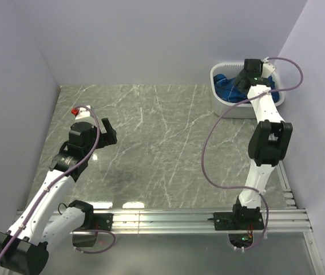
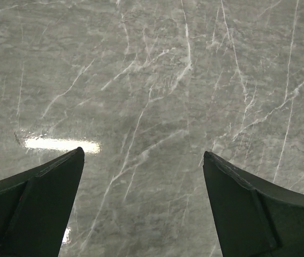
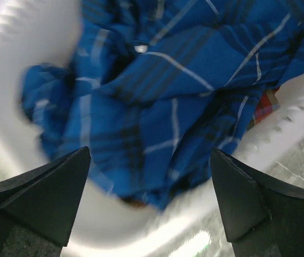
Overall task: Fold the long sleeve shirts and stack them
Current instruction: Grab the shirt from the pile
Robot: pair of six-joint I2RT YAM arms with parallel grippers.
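A crumpled royal blue plaid long sleeve shirt (image 3: pixel 157 101) fills the white basket (image 3: pixel 23 53) at the far right of the table (image 1: pixel 225 91). A bit of red-orange plaid cloth (image 3: pixel 264 107) peeks out under it by the basket wall. My right gripper (image 3: pixel 149 152) hovers open just above the blue shirt, nothing between its fingers; in the top view it (image 1: pixel 244 77) is over the basket. My left gripper (image 2: pixel 142 152) is open over bare marble at the left (image 1: pixel 106 133), far from the shirts.
The white basket (image 1: pixel 222 106) stands in the far right corner against the walls. Grey marble tabletop (image 1: pixel 162 143) spreads between the arms. A purple cable (image 1: pixel 211 154) loops from the right arm. A metal rail (image 1: pixel 179 220) runs along the near edge.
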